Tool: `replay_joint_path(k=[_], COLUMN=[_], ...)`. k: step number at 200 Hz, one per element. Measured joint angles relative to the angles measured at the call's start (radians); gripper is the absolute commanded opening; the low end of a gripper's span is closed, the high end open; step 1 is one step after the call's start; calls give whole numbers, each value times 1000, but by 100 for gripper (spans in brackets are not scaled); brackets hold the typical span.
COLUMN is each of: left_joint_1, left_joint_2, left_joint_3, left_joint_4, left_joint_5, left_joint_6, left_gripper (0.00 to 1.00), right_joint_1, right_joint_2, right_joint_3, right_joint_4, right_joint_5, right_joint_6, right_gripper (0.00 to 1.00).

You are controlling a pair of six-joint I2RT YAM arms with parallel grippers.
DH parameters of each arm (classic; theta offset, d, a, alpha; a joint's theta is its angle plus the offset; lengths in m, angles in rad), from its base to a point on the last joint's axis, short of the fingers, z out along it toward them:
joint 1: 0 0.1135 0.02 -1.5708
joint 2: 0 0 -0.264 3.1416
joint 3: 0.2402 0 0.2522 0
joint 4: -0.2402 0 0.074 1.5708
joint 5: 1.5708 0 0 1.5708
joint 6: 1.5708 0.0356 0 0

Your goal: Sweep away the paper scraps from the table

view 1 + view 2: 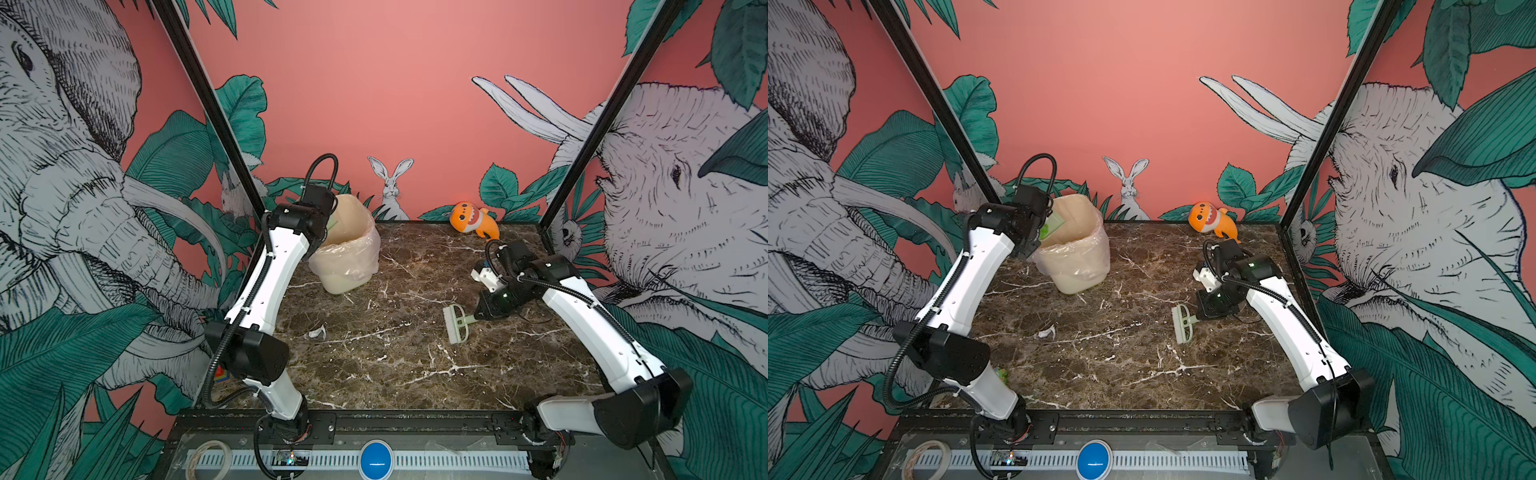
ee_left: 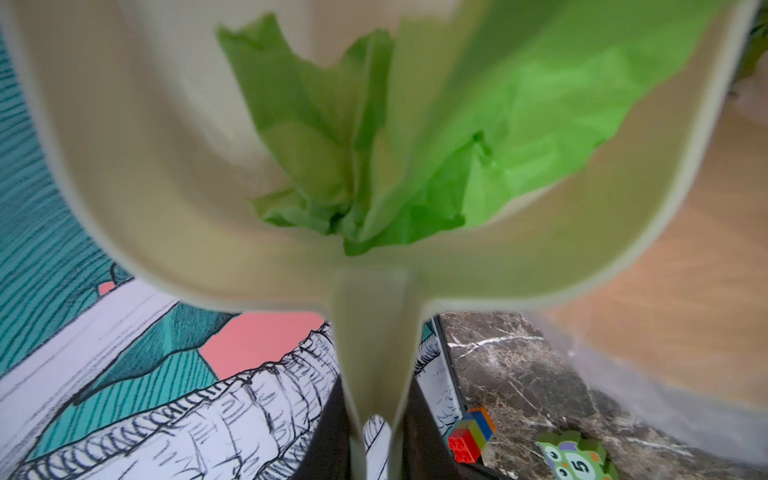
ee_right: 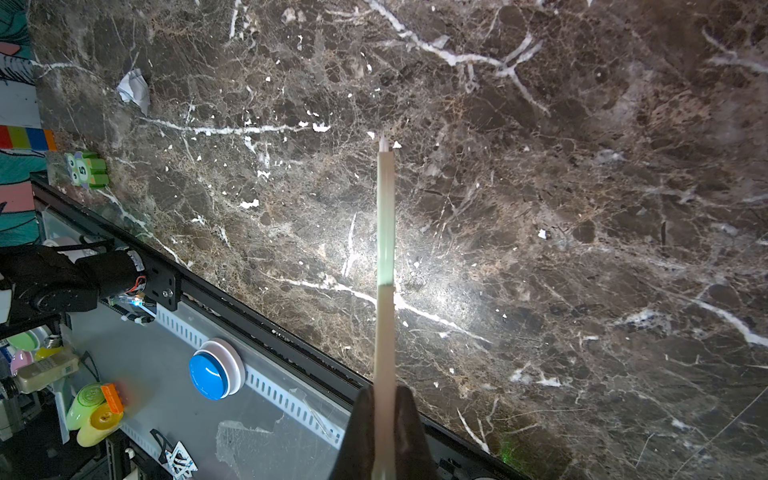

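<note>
Left gripper [image 2: 376, 440] is pinched hard on the handle of the pale green dustpan [image 2: 166, 187], and I see it held tilted over the left rim of the bin [image 1: 349, 266]. Green paper scraps [image 2: 498, 124] sit crumpled inside the pan, bunched toward its handle end. My right gripper [image 3: 384, 432] is pressed together on the handle of the brush [image 1: 456, 322], well to the right of the bin and nearer to me. The brush head is low over the table [image 1: 395, 374], but I cannot tell if it touches. One white paper scrap [image 1: 318, 331] lies on the table in front of the bin, well apart from the brush.
</note>
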Motion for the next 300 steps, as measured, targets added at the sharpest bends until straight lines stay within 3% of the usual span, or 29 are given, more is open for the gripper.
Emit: replay_joint_path(k=[63,113,150,188,210,244,272,300], left_joint_1=[-51,-106,-127,-128,-128,-128,-128,-128], left_joint_2=[5,-11,-42,-86,-102,-106,-116,-191], left_joint_3=[-106,-273,-333,-348,-348,-310,-229,-196], left_joint_4=[142,439,620,717,727,676,549,416], left_joint_5=[-175,-316,-364,-385,-386,-372,-309,-177], left_joint_6=[153,445,617,702,698,596,421,205], left_gripper=[12,11,10,10,10,10,11,12], right_joint_1=[-5,-5,-5,-5,-6,-6,-2,48], right_joint_2=[0,0,0,0,0,0,0,-10], right_joint_3=[0,0,0,0,0,0,-3,-54], right_joint_4=[1,2,2,2,5,12,30,92], right_joint_5=[-14,-24,-24,-25,-29,-43,-60,-76], right_joint_6=[0,-4,-7,-7,-7,-3,17,71], right_gripper=[0,0,0,0,0,0,0,0])
